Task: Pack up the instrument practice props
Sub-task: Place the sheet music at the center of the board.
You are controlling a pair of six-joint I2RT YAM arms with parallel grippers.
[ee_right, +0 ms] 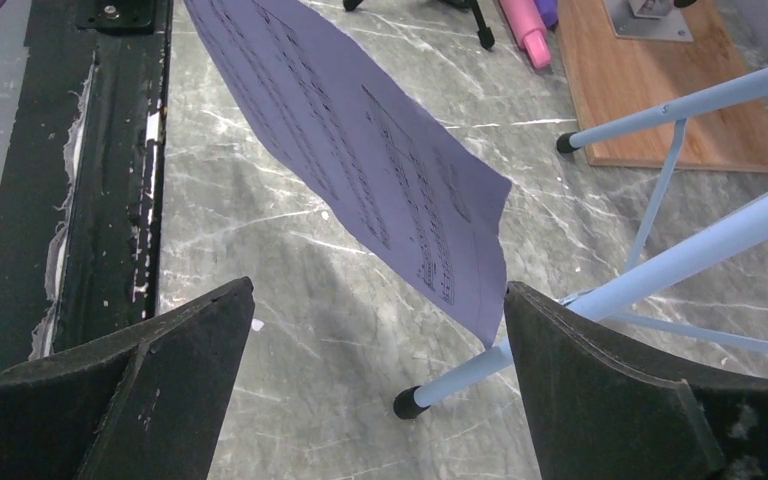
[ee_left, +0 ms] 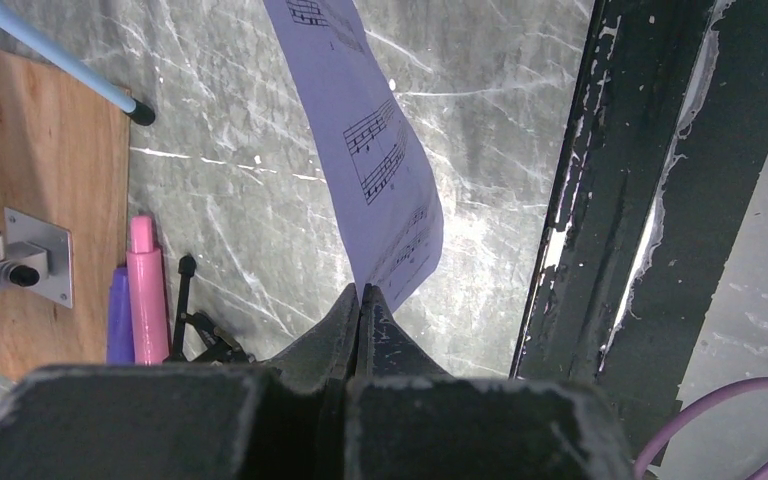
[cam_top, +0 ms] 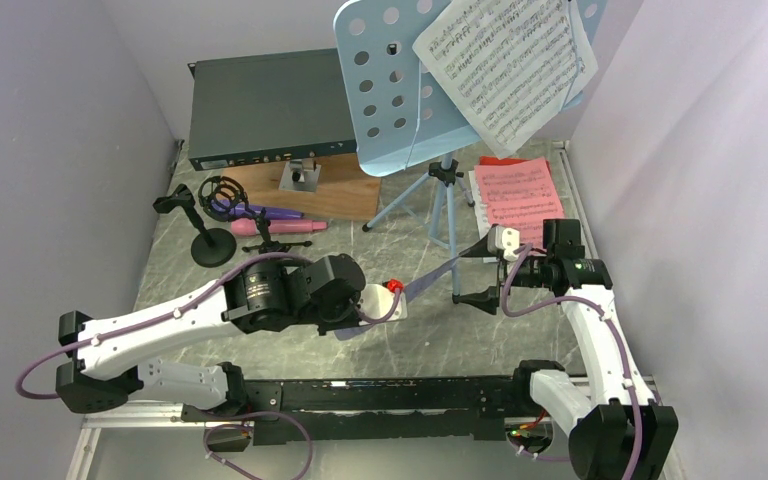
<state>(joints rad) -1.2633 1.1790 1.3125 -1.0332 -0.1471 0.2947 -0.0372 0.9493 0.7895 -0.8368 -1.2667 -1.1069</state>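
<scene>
My left gripper [cam_top: 403, 295] is shut on a corner of the lavender music sheet [cam_top: 435, 278], and the left wrist view shows its jaws [ee_left: 360, 297] pinching the sheet [ee_left: 380, 150] above the table. My right gripper [cam_top: 475, 272] is open around the sheet's other end; in the right wrist view [ee_right: 375, 300] the sheet [ee_right: 360, 140] hangs between the fingers, its corner by the right finger [ee_right: 580, 360]. The light-blue perforated music tripod [cam_top: 400, 90] holds the white sheet [cam_top: 510, 65]. The red sheet [cam_top: 520, 195] lies at the right. The purple microphone [cam_top: 260, 212] and pink microphone [cam_top: 280, 227] lie at the left.
A black round-base mic holder [cam_top: 210, 245] and a tripod mic holder [cam_top: 270, 245] stand by the microphones. The dark green rack box [cam_top: 270, 120] and the brown wooden board [cam_top: 330, 190] are at the back. The tripod's leg foot [ee_right: 410, 402] rests just under my right gripper.
</scene>
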